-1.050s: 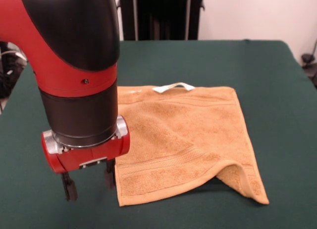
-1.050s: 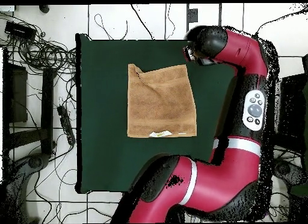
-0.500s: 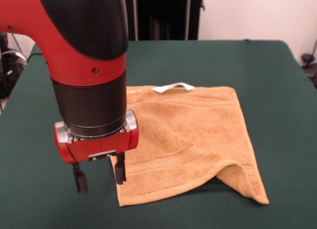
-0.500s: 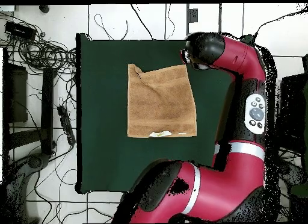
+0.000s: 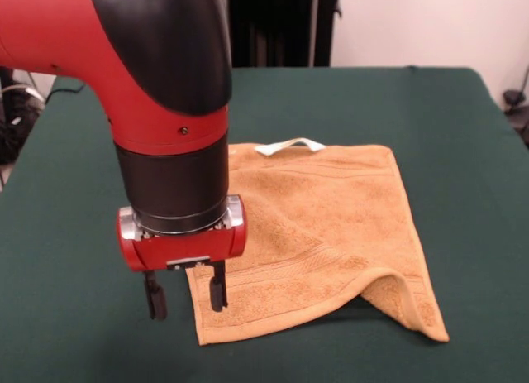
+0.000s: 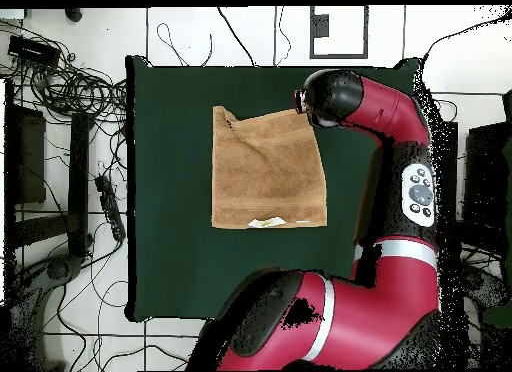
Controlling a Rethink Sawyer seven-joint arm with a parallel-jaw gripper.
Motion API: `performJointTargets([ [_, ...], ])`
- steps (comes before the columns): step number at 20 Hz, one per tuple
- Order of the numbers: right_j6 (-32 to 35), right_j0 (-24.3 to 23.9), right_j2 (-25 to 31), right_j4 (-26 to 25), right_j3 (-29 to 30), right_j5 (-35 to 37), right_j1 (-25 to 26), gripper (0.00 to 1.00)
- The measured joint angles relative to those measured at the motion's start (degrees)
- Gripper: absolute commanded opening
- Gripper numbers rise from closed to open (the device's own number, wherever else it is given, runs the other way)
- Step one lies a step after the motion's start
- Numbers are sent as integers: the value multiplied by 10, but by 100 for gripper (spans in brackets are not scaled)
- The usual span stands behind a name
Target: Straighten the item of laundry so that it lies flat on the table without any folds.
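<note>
Nearest to us in the front view, the towel has its near right corner humped up in a fold, while the rest lies mostly flat on the green table. At its near left edge we see the gripper with fingers spread wide, one finger over the bare cloth, the other over the towel's border, gripping nothing. Farther back, the white tag loop sticks out from the far hem.
</note>
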Motion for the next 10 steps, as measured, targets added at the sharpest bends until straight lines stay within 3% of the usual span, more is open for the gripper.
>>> performJointTargets([
  [10,10,0,0,6,39,-20,-7,100],
])
